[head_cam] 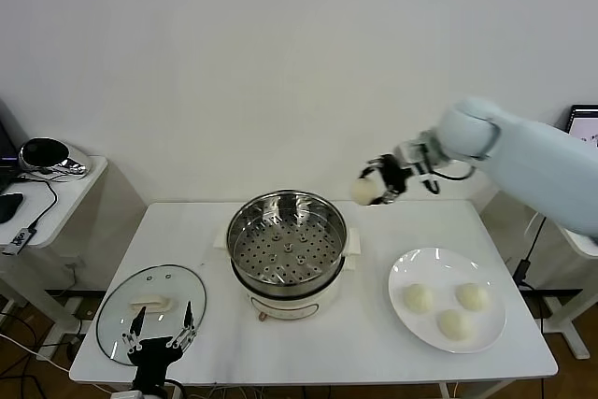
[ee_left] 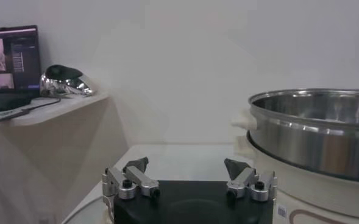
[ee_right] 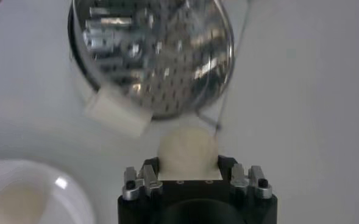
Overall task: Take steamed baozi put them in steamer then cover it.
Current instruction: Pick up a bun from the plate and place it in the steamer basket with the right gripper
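One baozi [head_cam: 363,192] sits clamped in the right end effector [head_cam: 377,186], held in the air just beyond the right rim of the steamer [head_cam: 287,251] and not yet over its tray. In the right wrist view the bun [ee_right: 187,151] fills the space between the fingers [ee_right: 144,181], so most of their inner faces are hidden behind it, and the steamer [ee_right: 152,55] shows past it with its perforated tray bare. Three more baozi [head_cam: 453,323] lie together on a white plate [head_cam: 405,274] to the right of the steamer on the bench [head_cam: 182,235]; the wrist view catches only a cut-off edge of that plate [ee_right: 69,198].

Low at the near left, the left end effector [head_cam: 161,336] hangs spread wide and holding nothing, over the near edge of the glass cover [head_cam: 117,310], which lies flat on the bench with its cream handle [head_cam: 149,303] up. Its body runs out of the head view. From the left wrist view the parted fingers [ee_left: 136,176] show, with only part of the steamer wall [ee_left: 313,131] in view. A side table [head_cam: 65,195] with a shiny object stands well to the left.
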Controlling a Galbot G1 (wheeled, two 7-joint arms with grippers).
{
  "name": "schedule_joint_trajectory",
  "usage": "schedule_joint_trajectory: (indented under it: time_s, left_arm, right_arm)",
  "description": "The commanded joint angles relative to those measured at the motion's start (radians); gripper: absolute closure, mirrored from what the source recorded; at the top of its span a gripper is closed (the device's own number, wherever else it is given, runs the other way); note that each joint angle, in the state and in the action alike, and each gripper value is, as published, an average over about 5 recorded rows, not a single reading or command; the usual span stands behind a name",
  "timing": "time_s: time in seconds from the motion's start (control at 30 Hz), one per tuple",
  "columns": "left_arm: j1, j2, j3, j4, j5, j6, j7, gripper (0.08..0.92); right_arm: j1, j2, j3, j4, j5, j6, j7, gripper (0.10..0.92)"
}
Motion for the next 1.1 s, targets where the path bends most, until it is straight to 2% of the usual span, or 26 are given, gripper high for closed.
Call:
schedule_joint_trajectory:
  time_s: [0.03,0.47,1.1]
  left_arm:
    - [0.004,-0.003,-0.003,-0.007,-0.008,-0.003,0.000,0.177]
    - [0.007,-0.019,-0.015,-0.023,-0.009,-0.005,-0.001,0.177]
    - [0.007,-0.024,-0.013,-0.042,-0.006,-0.014,-0.003,0.177]
  right_arm:
    - [0.091,0.402,-0.190,-0.206,-0.055,0.234,0.037,0.423]
    - [-0.048,0.537,-0.200,-0.464,-0.307,0.463,0.049,0.421]
    - [-0.127,0.586,-0.166,-0.543,-0.465,0.554,0.131,0.402]
